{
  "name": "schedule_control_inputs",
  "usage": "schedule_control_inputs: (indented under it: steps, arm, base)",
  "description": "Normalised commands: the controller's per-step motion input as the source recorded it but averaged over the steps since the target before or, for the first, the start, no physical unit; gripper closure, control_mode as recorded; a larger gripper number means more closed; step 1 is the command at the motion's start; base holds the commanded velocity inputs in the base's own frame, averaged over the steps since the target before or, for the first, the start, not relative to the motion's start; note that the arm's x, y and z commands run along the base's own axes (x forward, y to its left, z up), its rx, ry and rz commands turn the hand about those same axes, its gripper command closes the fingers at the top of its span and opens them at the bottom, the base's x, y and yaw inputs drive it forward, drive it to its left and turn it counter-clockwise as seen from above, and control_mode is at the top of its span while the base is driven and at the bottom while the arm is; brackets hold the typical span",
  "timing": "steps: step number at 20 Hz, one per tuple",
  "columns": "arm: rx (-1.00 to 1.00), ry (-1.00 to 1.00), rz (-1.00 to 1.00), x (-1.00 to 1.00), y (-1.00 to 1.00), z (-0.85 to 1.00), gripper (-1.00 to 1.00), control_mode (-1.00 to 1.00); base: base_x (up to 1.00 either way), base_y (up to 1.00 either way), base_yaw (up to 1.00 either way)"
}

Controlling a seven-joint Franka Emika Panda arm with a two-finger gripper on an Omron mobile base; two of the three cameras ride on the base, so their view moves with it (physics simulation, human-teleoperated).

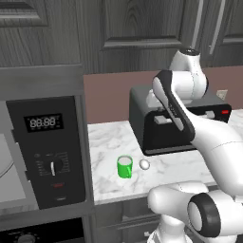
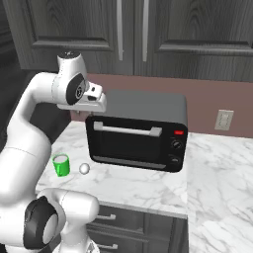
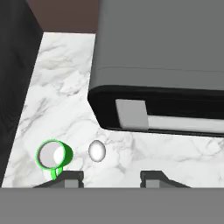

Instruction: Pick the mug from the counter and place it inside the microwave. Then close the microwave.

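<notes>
Fingers (image 3: 111, 177) at the bottom of the hand view stand apart with nothing between them, high above the counter (image 3: 65, 87). Below them the green mug (image 3: 53, 155) sits upright on the marble, just beside a small white ball (image 3: 97, 151) and in front of the black toaster oven (image 3: 162, 65). The microwave (image 1: 45, 147) stands open at the left. Nothing is done yet: grasping, placing and closing all remain.

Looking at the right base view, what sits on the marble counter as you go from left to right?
Green mug → small white ball → black boxy appliance with a red light.
</notes>
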Motion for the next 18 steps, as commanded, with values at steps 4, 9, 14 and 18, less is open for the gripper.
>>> schedule_control_inputs:
  steps: [4, 9, 14, 18]
  arm:
    - [0.01, 0.11, -0.12, -0.07, 0.44, -0.33, -1.0, -1.0]
    - [0.0, 0.19, -0.07, -0.12, 0.6, -0.59, -1.0, -1.0]
    - [0.0, 0.08, 0.02, -0.2, 0.03, -0.23, -1.0, -1.0]
    - [0.0, 0.05, 0.03, -0.62, 0.0, -0.04, -1.0, -1.0]
  base:
    - [0.0, 0.0, 0.0]
    - [0.0, 0.0, 0.0]
    - [0.0, 0.0, 0.0]
    - [0.0, 0.0, 0.0]
